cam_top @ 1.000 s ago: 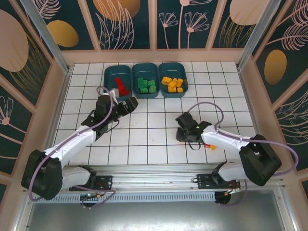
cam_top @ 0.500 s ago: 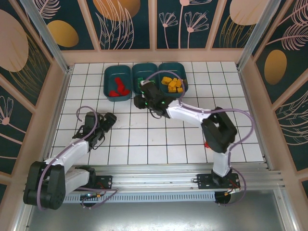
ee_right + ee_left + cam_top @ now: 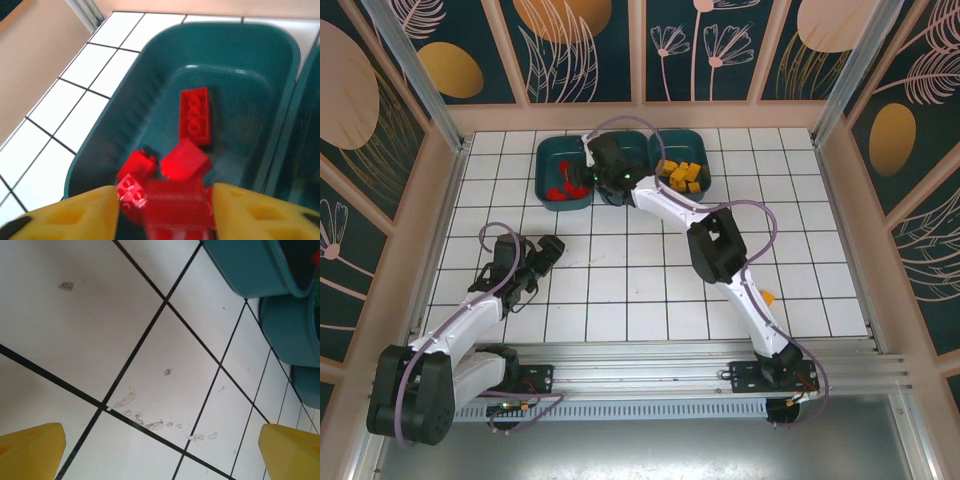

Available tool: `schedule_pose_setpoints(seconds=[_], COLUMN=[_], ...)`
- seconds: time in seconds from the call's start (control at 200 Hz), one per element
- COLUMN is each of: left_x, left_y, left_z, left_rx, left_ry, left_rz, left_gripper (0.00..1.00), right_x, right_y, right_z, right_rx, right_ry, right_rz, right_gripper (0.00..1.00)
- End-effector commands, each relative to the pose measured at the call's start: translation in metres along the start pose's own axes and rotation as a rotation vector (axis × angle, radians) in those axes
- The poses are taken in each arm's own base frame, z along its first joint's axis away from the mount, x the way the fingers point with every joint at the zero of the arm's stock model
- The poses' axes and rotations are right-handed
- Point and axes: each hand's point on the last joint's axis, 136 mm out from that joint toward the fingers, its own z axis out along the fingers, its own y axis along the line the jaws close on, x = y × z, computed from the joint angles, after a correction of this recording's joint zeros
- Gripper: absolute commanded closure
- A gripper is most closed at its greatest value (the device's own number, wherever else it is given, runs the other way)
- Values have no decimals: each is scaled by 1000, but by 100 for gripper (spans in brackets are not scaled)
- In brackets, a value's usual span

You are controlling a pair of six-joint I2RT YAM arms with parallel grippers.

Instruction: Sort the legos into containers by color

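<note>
Legos look nearly all sorted. My right gripper (image 3: pixel 165 216) hangs just over the left container (image 3: pixel 235 50). Its jaws stand wider than the blurred red brick (image 3: pixel 176 202) between them, so I judge that brick let go, dropping onto the other red bricks (image 3: pixel 194 116). My left gripper (image 3: pixel 160 455) is spread with nothing in it, low over the bare table (image 3: pixel 150 340), short of the tubs. Yellow bricks (image 3: pixel 680 175) sit in the right container (image 3: pixel 706 170). My right arm (image 3: pixel 665 205) covers most of the middle container (image 3: pixel 306 150) from above. One orange brick (image 3: pixel 768 297) lies loose on the right, uncollected, with my right arm close beside it.
</note>
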Motion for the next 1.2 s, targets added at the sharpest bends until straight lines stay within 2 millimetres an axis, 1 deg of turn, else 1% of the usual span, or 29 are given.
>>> schedule_pose_setpoints(seconds=[0.0, 0.085, 0.165, 0.235, 0.245, 0.275, 0.28, 0.295, 0.335, 0.395, 0.405, 0.45, 0.485, 0.495, 0.505, 0.515, 0.525, 0.611, 0.626, 0.651, 0.726, 0.801, 0.826, 0.841, 0.911, 0.996, 1.026, 1.121, 1.196], left_x=[-3, -6, -11, -14, -14, -15, -15, -15, -14, -8, -6, 3, 15, 17, 21, 26, 30, 59, 66, 75, 103, 125, 131, 133, 139, 141, 142, 140, 139], left_y=[-14, -21, -32, -47, -50, -56, -58, -62, -72, -90, -93, -108, -121, -123, -127, -130, -133, -155, -156, -164, -176, -184, -186, -187, -189, -189, -188, -185, -180], left_z=[-7, -12, -18, -22, -23, -24, -24, -25, -25, -26, -25, -24, -23, -22, -21, -20, -19, -8, -5, -2, 10, 20, 22, 24, 30, 36, 37, 38, 39], left_rx=[45, 66, 99, 167, 178, 209, 217, 236, 282, 341, 347, 372, 397, 403, 413, 422, 431, 485, 488, 501, 519, 531, 536, 538, 539, 532, 525, 503, 482], left_ry=[1, -13, -29, -42, -43, -45, -44, -45, -39, -32, -30, -23, -6, -3, 5, 16, 24, 96, 114, 137, 214, 277, 290, 297, 315, 324, 325, 317, 309], left_rz=[31, 55, 79, 97, 100, 105, 107, 110, 114, 145, 153, 192, 231, 236, 244, 251, 258, 307, 316, 335, 380, 411, 417, 418, 418, 420, 426, 442, 448], left_gripper=[2, 1, 2, 1, 2, 2, 1, 1, 2, 2, 2, 2, 2, 2, 2, 2, 2, 2, 2, 3, 3, 4, 4, 4, 3, 3, 3, 2, 2], right_x=[-13, -19, -29, -41, -38, -41, -38, -40, -34, -14, -6, 15, 37, 40, 49, 52, 61, 111, 117, 133, 167, 190, 196, 198, 209, 226, 234, 238, 250], right_y=[11, 13, 17, 18, 17, 16, 15, 12, 1, -23, -29, -52, -74, -79, -85, -90, -97, -138, -141, -150, -167, -181, -181, -187, -196, -207, -210, -212, -210], right_z=[-1, -9, -28, -57, -60, -77, -78, -87, -109, -143, -148, -178, -201, -209, -216, -224, -231, -296, -303, -320, -366, -403, -411, -418, -433, -440, -438, -432, -423], right_rx=[-21, -6, 9, 35, 42, 55, 57, 80, 129, 228, 249, 335, 414, 434, 456, 475, 498, 660, 675, 711, 801, 877, 886, 904, 906, 896, 881, 860, 838], right_ry=[13, 4, -22, -66, -66, -83, -78, -90, -95, -80, -68, -49, -27, -30, -16, -20, -7, 22, 26, 42, 70, 69, 69, 60, 37, 42, 59, 103, 165], right_rz=[-23, -35, -38, -37, -36, -28, -27, -19, 2, 46, 54, 97, 140, 155, 167, 181, 195, 310, 322, 351, 439, 531, 555, 584, 675, 784, 820, 878, 909], right_gripper=[43, 43, 44, 45, 45, 45, 45, 45, 45, 45, 44, 44, 44, 43, 43, 43, 43, 43, 43, 43, 42, 39, 38, 38, 37, 33, 33, 32, 32])
